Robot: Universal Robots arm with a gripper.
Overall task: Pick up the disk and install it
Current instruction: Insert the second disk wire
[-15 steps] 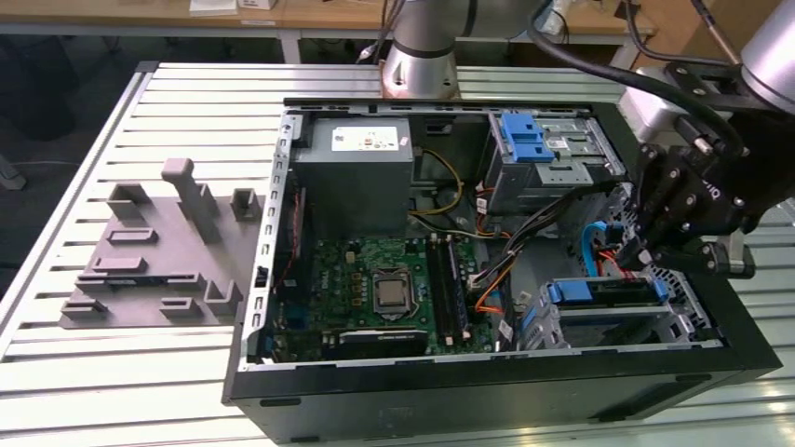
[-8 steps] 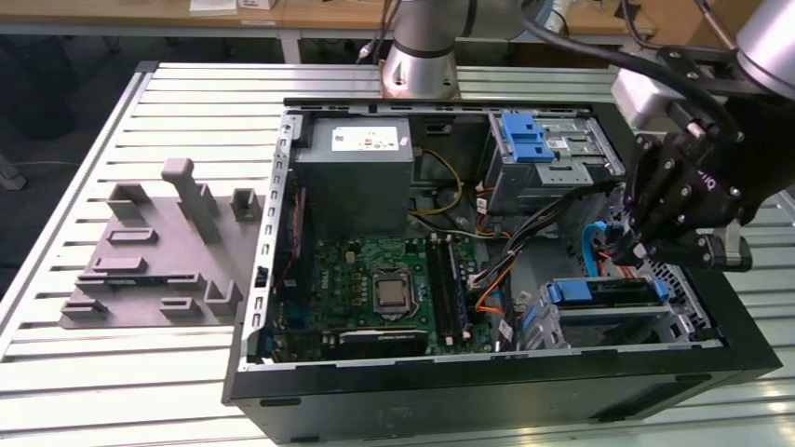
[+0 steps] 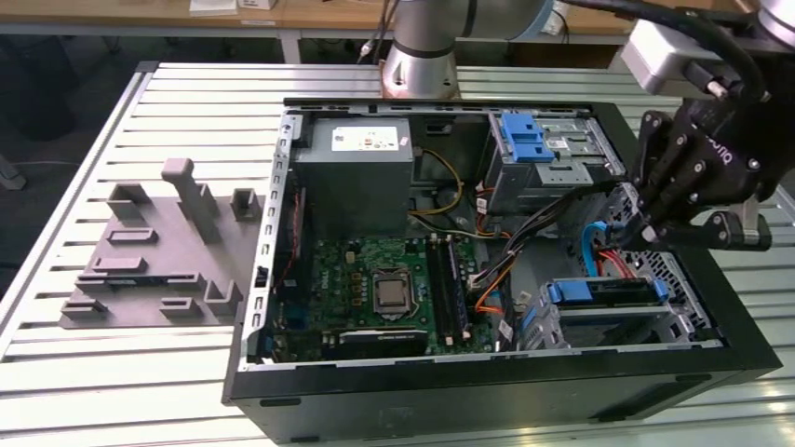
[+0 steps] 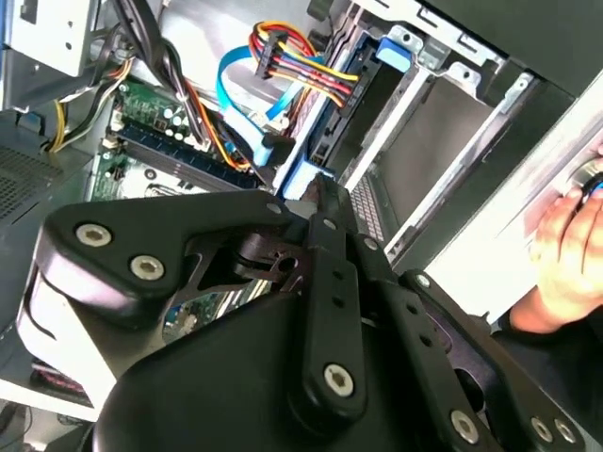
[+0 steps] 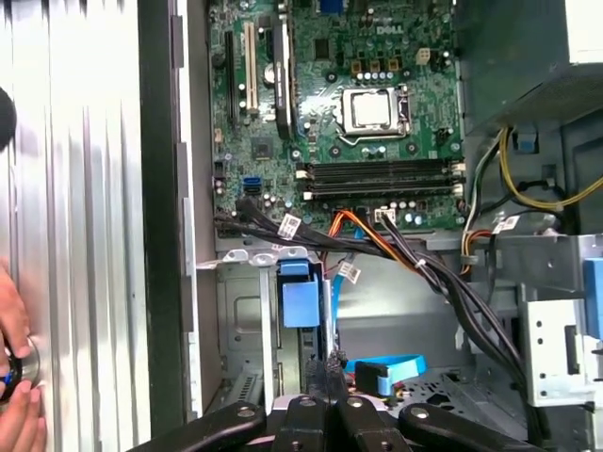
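Observation:
The disk (image 3: 605, 292) stands on edge inside the drive cage at the near right corner of the open computer case (image 3: 497, 382). Its blue carrier frame shows along the top, and the frame's blue end tab (image 5: 300, 301) is clear in the first wrist view. My gripper (image 3: 636, 235) hangs just above and behind that cage, among the cables. Its black fingertips (image 4: 320, 193) meet with nothing visible between them, so it is shut. A blue flat data cable (image 5: 388, 365) lies right beside the fingertips.
Inside the case are the green motherboard (image 3: 385, 289), a grey power supply box (image 3: 360, 177), an upper cage with a blue latch (image 3: 532, 140) and a bundle of cables (image 3: 546, 233). A grey fixture (image 3: 149, 251) sits on the slatted table. A person's hand (image 5: 14, 395) rests outside the case.

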